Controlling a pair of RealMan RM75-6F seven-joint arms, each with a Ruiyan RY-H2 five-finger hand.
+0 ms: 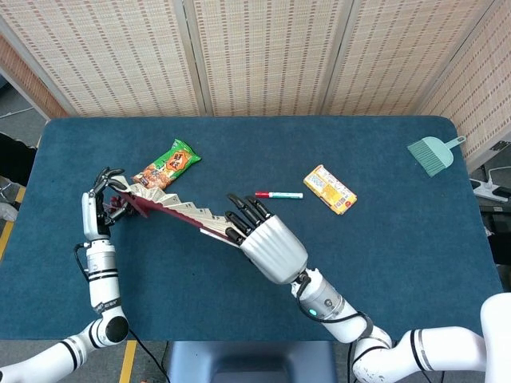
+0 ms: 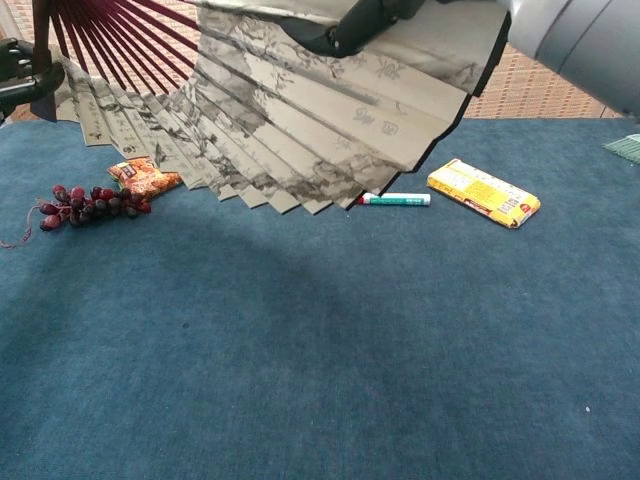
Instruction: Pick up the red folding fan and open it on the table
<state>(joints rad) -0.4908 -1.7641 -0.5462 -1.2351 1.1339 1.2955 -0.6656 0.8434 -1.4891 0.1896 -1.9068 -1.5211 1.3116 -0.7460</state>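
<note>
The red folding fan (image 1: 172, 209) is spread wide and held in the air over the left half of the table. Its dark red ribs (image 2: 110, 28) fan out from the left, and its pale ink-painted paper (image 2: 300, 110) fills the top of the chest view. My left hand (image 1: 96, 201) grips the fan's left outer rib; it shows at the frame's left edge (image 2: 22, 78) in the chest view. My right hand (image 1: 267, 243) holds the far outer edge, with dark fingers (image 2: 365, 22) pressed on the paper.
A green and orange snack bag (image 1: 165, 167) lies behind the fan. A bunch of dark red grapes (image 2: 85, 205) lies beside it at the left. A marker (image 1: 279, 195) and a yellow packet (image 1: 330, 189) lie right of centre. A teal brush (image 1: 433, 153) sits at the far right.
</note>
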